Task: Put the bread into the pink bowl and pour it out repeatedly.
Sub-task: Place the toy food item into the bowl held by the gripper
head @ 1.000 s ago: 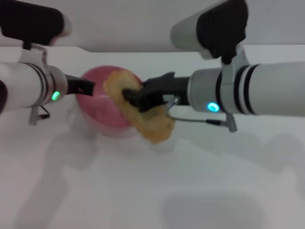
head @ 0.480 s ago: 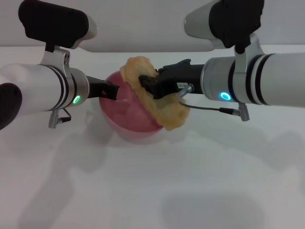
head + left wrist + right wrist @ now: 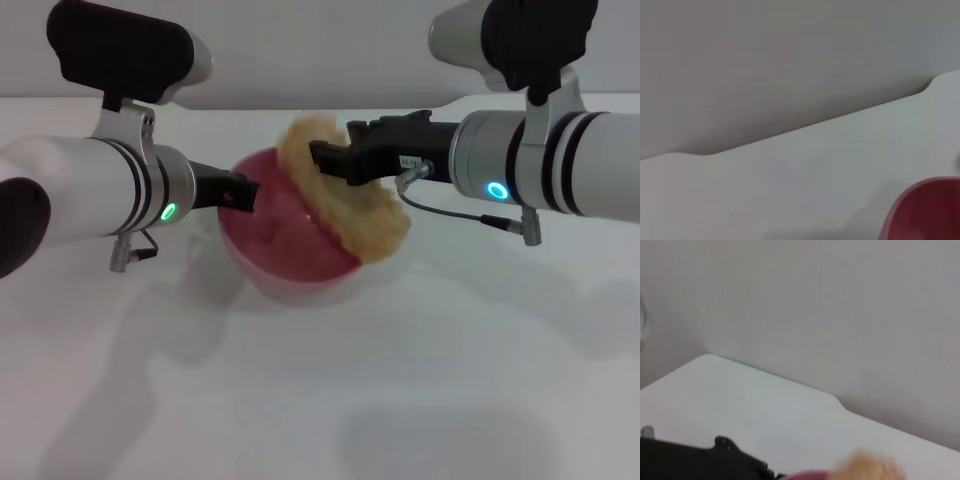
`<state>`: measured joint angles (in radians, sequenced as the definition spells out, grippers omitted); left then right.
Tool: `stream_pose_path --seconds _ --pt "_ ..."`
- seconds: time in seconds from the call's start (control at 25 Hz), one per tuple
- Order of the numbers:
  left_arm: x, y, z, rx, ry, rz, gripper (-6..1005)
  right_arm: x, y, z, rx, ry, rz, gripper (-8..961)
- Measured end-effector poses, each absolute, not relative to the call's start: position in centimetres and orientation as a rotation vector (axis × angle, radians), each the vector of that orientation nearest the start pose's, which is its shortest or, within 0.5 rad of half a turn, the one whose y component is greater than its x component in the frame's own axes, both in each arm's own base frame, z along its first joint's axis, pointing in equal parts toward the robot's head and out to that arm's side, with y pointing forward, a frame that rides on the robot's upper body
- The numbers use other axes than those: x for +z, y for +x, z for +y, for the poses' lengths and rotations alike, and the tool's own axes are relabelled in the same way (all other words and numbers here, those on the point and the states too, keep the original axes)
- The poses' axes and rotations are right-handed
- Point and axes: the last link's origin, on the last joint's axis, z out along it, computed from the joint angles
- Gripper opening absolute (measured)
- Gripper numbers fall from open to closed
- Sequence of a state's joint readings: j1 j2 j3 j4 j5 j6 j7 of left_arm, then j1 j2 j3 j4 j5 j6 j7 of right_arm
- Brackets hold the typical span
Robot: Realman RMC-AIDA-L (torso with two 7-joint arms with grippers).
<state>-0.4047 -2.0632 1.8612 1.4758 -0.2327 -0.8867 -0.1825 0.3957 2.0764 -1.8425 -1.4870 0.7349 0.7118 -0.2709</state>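
Observation:
The pink bowl (image 3: pixel 290 235) stands on the white table at centre, and my left gripper (image 3: pixel 243 192) is shut on its left rim. The bread (image 3: pixel 345 200), a pale tan loaf, hangs tilted over the bowl's right rim, one end raised at the back and the other drooping past the rim. My right gripper (image 3: pixel 325 158) is opening on its upper part. A slice of the bowl (image 3: pixel 925 210) shows in the left wrist view. In the right wrist view the bread (image 3: pixel 867 469) appears as a blurred tan lump, with the left gripper's dark body beside it.
The white table (image 3: pixel 330 400) spreads out in front of the bowl with open room. A grey wall rises behind the table's far edge (image 3: pixel 805 127). A thin cable loops under my right wrist (image 3: pixel 455 215).
Both arms have risen and shifted right with the bowl and the bread. The bread has gone from lying lower across the bowl's right rim to hanging higher over it.

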Motion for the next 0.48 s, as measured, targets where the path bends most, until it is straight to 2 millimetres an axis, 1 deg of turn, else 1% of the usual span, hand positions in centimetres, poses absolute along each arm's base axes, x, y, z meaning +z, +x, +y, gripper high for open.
stream_pose_path --seconds 0.04,0.36,0.44,0.48 --pt "-3.99 -16.51 36.43 0.02 -2.099 -0.969 50 -5.63 11.05 35.38 0.343 -2.397 0.816 404" --pt "-4.69 -16.03 35.94 -0.013 -2.146 -0.975 50 -5.59 11.1 35.5 0.354 -2.387 0.807 533" --pt "-4.7 -15.98 35.94 -0.018 -2.15 -0.972 50 -5.19 10.8 35.28 0.385 -2.374 0.777 565" --pt "-4.72 -15.95 35.94 -0.019 -2.152 -0.97 50 -4.75 10.76 35.13 0.41 -2.35 0.748 565"
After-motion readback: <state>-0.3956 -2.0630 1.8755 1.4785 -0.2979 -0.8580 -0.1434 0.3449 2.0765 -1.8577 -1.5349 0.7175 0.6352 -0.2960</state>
